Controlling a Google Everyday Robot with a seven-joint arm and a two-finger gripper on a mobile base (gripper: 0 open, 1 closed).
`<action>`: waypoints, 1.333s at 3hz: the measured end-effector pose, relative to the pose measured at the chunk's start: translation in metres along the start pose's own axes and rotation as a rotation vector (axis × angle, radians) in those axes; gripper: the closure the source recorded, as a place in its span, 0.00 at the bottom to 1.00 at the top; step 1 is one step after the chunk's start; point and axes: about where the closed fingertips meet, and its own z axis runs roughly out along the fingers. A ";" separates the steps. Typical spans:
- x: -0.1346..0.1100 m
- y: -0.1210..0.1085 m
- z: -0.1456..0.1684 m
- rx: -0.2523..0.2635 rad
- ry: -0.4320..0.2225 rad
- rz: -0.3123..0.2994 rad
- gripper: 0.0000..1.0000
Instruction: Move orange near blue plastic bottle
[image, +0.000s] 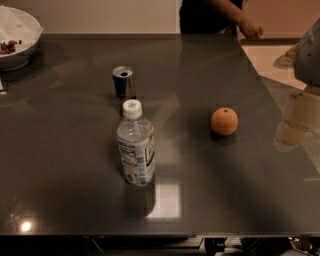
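Observation:
The orange (224, 121) is a small round fruit with a dark stem dot, resting on the dark table (75, 195) right of centre. The blue plastic bottle (135, 145) stands upright left of centre, clear with a white cap and a blue-white label. About a bottle's height of bare table separates the two. My gripper (295, 122) shows as a pale shape at the right edge, to the right of the orange and apart from it, with the grey arm (309, 50) above it.
A short metal can (123, 82) stands just behind the bottle. A white bowl (17, 37) with food sits at the far left corner. A person (215, 17) stands behind the table's far edge, hand near the far right corner.

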 end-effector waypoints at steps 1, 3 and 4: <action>0.000 0.000 0.000 0.000 0.000 0.000 0.00; -0.014 -0.012 0.012 -0.033 -0.058 -0.013 0.00; -0.024 -0.019 0.037 -0.070 -0.107 -0.014 0.00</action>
